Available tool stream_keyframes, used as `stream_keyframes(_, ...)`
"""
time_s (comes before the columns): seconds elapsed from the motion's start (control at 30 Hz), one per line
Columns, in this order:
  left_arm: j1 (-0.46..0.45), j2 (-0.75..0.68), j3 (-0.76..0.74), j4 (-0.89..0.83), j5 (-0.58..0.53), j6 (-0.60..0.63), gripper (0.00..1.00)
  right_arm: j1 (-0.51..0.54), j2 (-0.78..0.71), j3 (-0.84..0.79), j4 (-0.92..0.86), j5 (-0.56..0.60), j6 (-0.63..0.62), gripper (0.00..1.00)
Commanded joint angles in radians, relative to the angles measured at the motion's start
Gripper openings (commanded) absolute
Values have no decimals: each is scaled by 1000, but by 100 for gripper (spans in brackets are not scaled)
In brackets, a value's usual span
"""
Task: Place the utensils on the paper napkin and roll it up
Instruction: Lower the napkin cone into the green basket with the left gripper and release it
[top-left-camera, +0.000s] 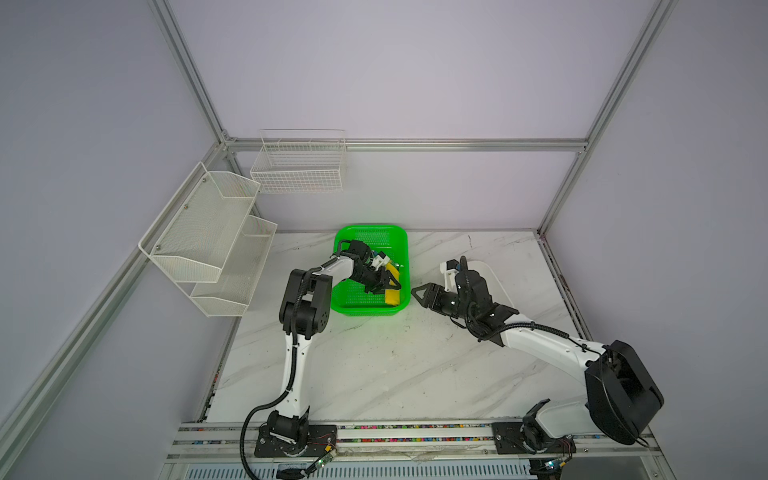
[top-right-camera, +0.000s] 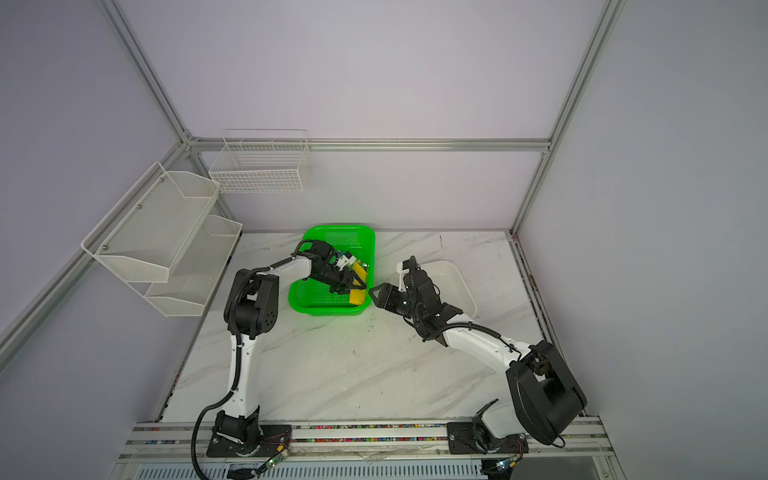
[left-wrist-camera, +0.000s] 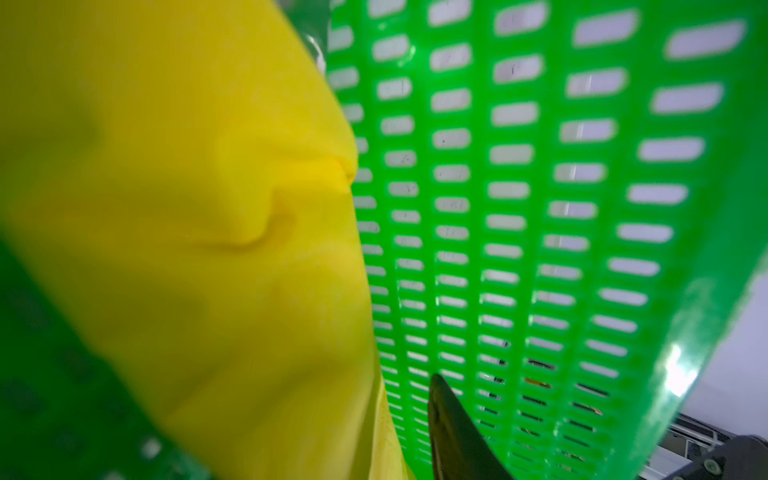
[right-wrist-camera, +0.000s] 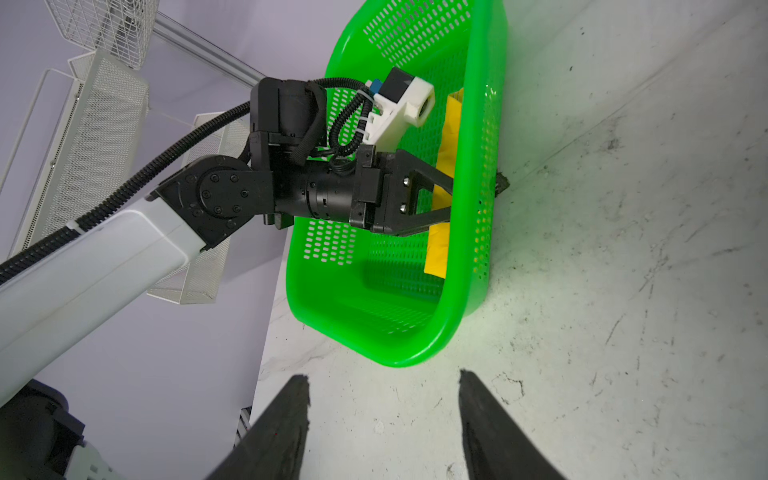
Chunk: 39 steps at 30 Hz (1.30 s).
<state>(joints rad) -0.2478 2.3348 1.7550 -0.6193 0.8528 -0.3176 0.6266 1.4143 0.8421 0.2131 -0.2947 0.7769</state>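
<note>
Napkin (right-wrist-camera: 436, 253) rolled, in basket (right-wrist-camera: 415, 357) btw jaws of spread L pincer (right-wrist-camera: 449, 200); R pincer (right-wrist-camera: 384, 376) spread, empty. Utensils unseen; task looks ~done.

Legible markings: none, with no readable text, label, brand, number or sign on basket (top-left-camera: 370, 227), napkin (top-left-camera: 392, 297) or table (top-left-camera: 395, 365).

The paper napkin (top-left-camera: 392, 297) is showing bright yellow, the slotted basket (top-left-camera: 351, 297) is glowing vivid green, the bench (top-left-camera: 395, 365) is showing grey-veined white.
</note>
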Motion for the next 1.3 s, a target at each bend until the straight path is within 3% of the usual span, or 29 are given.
stream_keyframes(0.0,10,-19,34,-43,-185,26,48,-5,-35,10,23,3,9,60)
stream_keyframes(0.23,7,-51,34,-39,-196,35,57,-5,-36,5,25,7,11,60)
stream_keyframes(0.33,7,-71,34,-41,-237,37,67,-5,-35,2,25,8,14,60)
stream_keyframes(0.63,7,-138,36,-61,-382,44,74,-5,-77,-8,22,15,16,60)
stream_keyframes(0.73,10,-136,42,-65,-408,44,69,-5,-77,-10,22,17,15,60)
stream_keyframes(0.9,10,-87,69,-86,-350,42,50,-5,-73,-6,23,16,15,60)
stream_keyframes(1.27,-2,-32,72,-86,-249,46,31,-5,-66,-12,23,17,16,60)
